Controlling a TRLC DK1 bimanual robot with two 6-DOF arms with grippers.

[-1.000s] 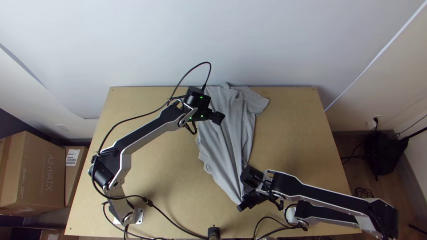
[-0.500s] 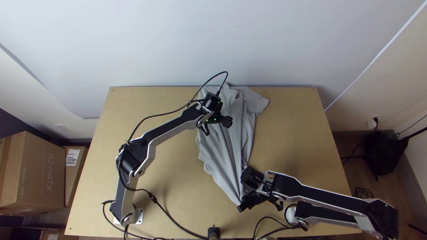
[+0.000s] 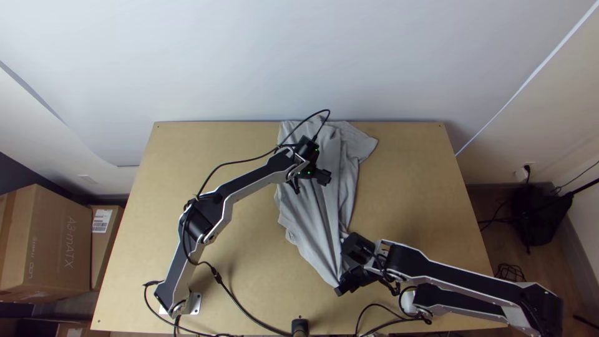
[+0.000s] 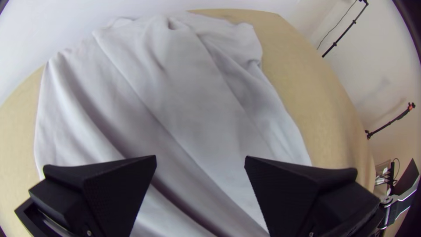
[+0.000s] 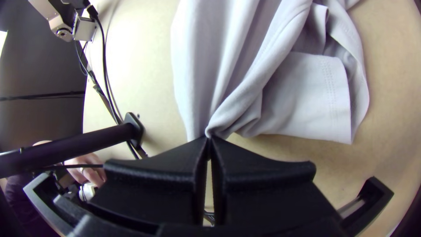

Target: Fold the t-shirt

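Observation:
Long folds run through the grey t-shirt (image 3: 321,212), which stretches bunched from the table's far edge toward the near side. Over its upper middle is my left gripper (image 3: 324,178); in the left wrist view the left gripper (image 4: 201,160) stands open above the creased t-shirt (image 4: 193,92), its fingers wide apart. At the near end of the cloth, my right gripper (image 3: 342,289) is shut on it. The right wrist view has the right gripper (image 5: 208,138) pinching a gathered tip of the t-shirt (image 5: 228,66), with a hemmed part lying loosely beside it.
Bare wooden table (image 3: 412,181) lies to both sides of the cloth. A black post (image 3: 300,327) stands at the near edge, and a cable (image 3: 243,312) crosses the table near the left base. A person's hand (image 5: 90,169) is beyond the post.
My left gripper has moved to the right over the cloth, its arm swinging along. The right gripper has barely shifted, and the t-shirt lies much as before.

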